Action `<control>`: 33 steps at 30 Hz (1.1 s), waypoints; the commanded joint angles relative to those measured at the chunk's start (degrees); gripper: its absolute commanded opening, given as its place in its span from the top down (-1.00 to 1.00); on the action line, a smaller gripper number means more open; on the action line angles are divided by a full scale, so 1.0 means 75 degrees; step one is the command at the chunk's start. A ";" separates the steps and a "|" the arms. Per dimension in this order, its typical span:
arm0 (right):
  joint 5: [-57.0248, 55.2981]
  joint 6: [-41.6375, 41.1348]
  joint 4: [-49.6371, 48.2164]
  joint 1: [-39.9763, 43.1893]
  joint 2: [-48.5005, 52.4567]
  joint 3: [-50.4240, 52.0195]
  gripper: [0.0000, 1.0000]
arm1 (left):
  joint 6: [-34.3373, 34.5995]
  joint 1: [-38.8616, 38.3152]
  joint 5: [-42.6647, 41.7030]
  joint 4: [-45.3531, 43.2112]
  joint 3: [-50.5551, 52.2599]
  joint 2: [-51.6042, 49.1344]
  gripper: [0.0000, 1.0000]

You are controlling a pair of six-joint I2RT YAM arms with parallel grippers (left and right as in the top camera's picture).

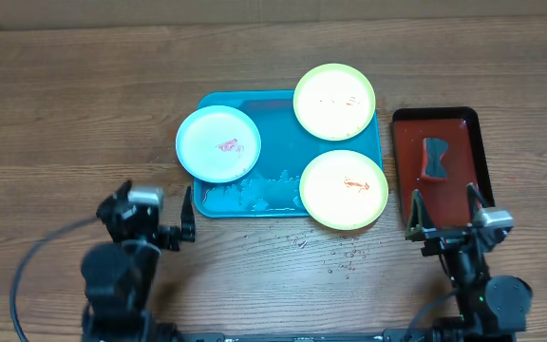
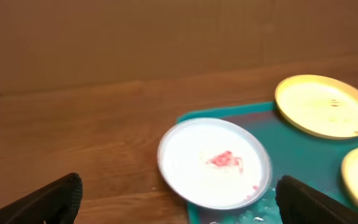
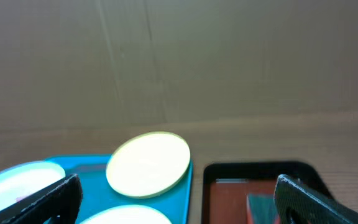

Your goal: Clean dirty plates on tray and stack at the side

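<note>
The turquoise tray (image 1: 275, 133) lies at the table's middle with white foam along its near edge. A pale blue-white plate (image 1: 218, 143) with a red smear overhangs its left rim. One yellow-green plate (image 1: 334, 101) sits at its far right corner. Another yellow-green plate (image 1: 344, 189), with a red smear, sits at its near right corner. My left gripper (image 1: 186, 218) is open and empty, just in front of the tray's near left corner. My right gripper (image 1: 444, 211) is open and empty, in front of the red tray. The left wrist view shows the blue-white plate (image 2: 214, 162) ahead.
A dark red, black-rimmed tray (image 1: 441, 161) stands right of the turquoise tray and holds a dark sponge (image 1: 435, 158). Small drops and crumbs (image 1: 335, 255) lie on the wood in front of the turquoise tray. A cardboard wall (image 3: 179, 56) stands behind the table.
</note>
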State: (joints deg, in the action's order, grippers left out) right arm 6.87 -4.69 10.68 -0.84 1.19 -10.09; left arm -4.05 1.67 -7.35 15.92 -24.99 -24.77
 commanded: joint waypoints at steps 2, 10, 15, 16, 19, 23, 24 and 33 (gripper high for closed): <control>0.0178 0.0009 0.0595 0.0000 0.0466 -0.1148 -1.00 | 0.0772 0.0079 -0.1043 0.0376 -0.1580 -0.1813 -1.00; 0.0175 0.0475 0.2565 0.0000 0.2990 -0.3958 -1.00 | 0.0481 0.0073 -0.1343 0.4112 -0.6111 -0.5374 -1.00; 0.0166 0.0694 0.4334 0.0000 0.5190 -0.6254 -1.00 | -0.0093 0.0073 -0.1116 0.5998 -0.8431 -0.7020 -0.99; 0.0172 0.0694 0.4715 0.0000 0.5636 -0.6691 -1.00 | -0.0093 0.0073 -0.1072 0.6114 -0.8673 -0.7219 -1.00; 0.0169 0.0694 0.5942 0.0015 0.7006 -0.7985 -1.00 | -0.0093 0.0076 -0.0833 0.6108 -0.8906 -0.7618 -0.99; 0.0172 0.0694 0.7478 0.0163 0.8856 -0.9588 -1.00 | -0.0090 0.0076 -0.0769 0.5878 -0.8897 -0.8003 -1.00; 0.0152 0.0694 0.7749 0.0184 0.9317 -0.9923 -1.00 | -0.0090 0.0076 -0.0769 0.5872 -0.8897 -0.8090 -1.00; 0.0300 0.0632 0.7294 0.0187 1.1450 -1.0462 -1.00 | -0.0087 0.0073 -0.0772 0.5820 -0.8897 -0.9058 -1.00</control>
State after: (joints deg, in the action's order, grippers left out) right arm 7.46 -0.01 66.32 0.34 84.86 -86.89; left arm -3.42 1.67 -13.45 59.88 -90.52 -90.65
